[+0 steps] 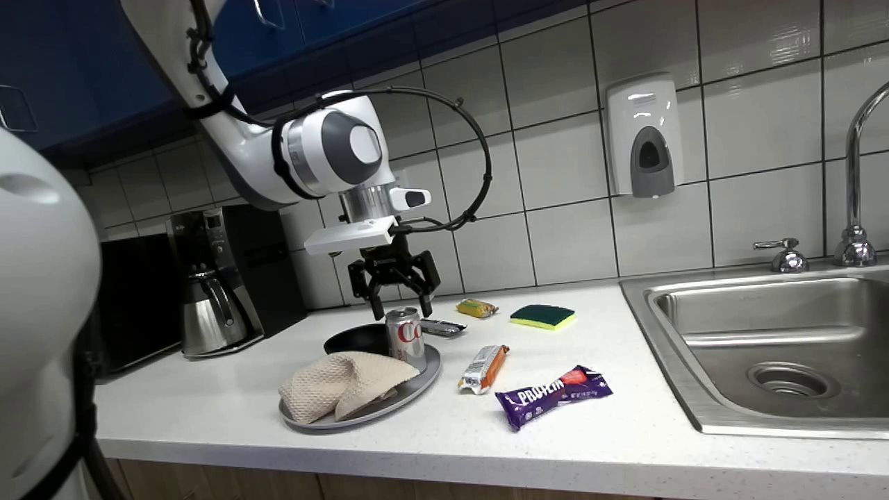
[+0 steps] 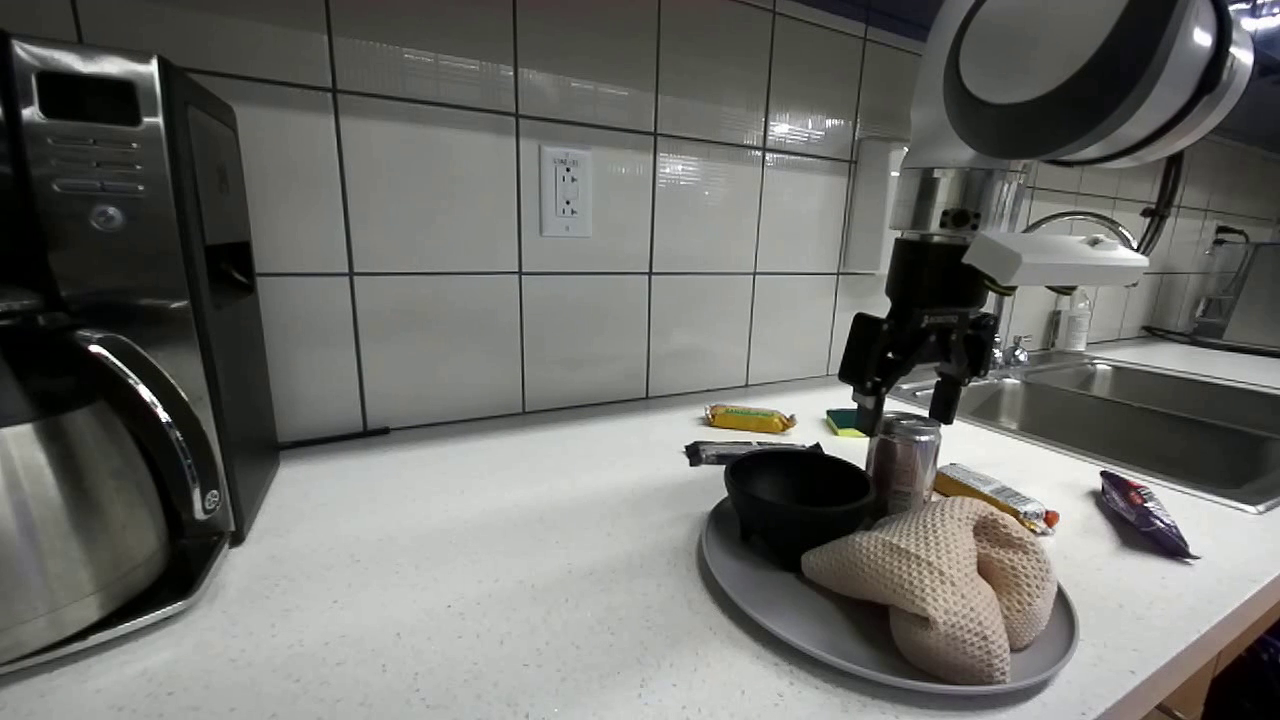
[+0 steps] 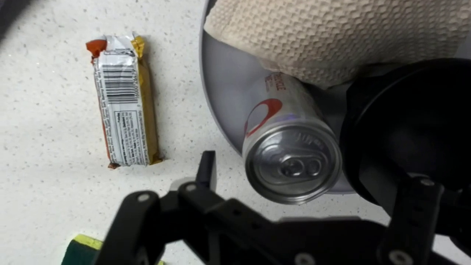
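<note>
The step in hand looks like lining up the tool [image 1: 402, 312] over the can [image 1: 407, 340]. To do it well, hold the fingers [image 3: 417, 206] upright and come down straight, the lid centred in the gap, before any squeeze. The tight side is the black bowl [image 2: 800, 520]: it sits against or just beside the can, and in the wrist view one finger reaches over it, so a slight turn away would likely spare a bump. The beige cloth [image 2: 930, 570] crowds the can too; gripping high seems safer than pinching low near its fold. The thin wall could dent, so moderate force should do.

The tool is released, fingers spread wide, nothing held. The can stands upright on the grey plate [image 2: 790, 615], near its rim toward the sink [image 1: 667, 347] and the back edge of the desk [image 1: 208, 403]; the plate itself lies close to the front edge. The lid is under the tool's body, between the two fingers; whether the tips reach below it or touch the can is hard to tell, since they overlap in both exterior views.
</note>
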`<state>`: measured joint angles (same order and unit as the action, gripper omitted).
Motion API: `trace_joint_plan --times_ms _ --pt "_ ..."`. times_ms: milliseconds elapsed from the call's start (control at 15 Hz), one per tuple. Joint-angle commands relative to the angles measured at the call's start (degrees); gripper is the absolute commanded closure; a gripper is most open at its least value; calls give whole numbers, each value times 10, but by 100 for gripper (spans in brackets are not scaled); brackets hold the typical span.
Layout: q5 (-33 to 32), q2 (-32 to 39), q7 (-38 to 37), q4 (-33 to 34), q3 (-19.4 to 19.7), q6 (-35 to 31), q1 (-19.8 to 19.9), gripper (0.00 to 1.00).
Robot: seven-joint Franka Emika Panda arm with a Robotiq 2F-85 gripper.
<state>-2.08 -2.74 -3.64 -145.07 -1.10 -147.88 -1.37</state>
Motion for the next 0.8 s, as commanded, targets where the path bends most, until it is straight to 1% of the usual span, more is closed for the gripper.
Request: trace_joint_plan --times_ms 0,333,400,467,667,733 --pt "-5 9 -13 9 0 -8 3 0" --pt "-3 18 -12 12 2 -14 3 0" --pt "-1 19 -10 13 2 -15 3 25" --pt "1 20 -8 13 2 -16 2 26" --pt "2 22 -5 14 2 -18 2 51" --pt "3 21 -5 15 2 -19 2 58"
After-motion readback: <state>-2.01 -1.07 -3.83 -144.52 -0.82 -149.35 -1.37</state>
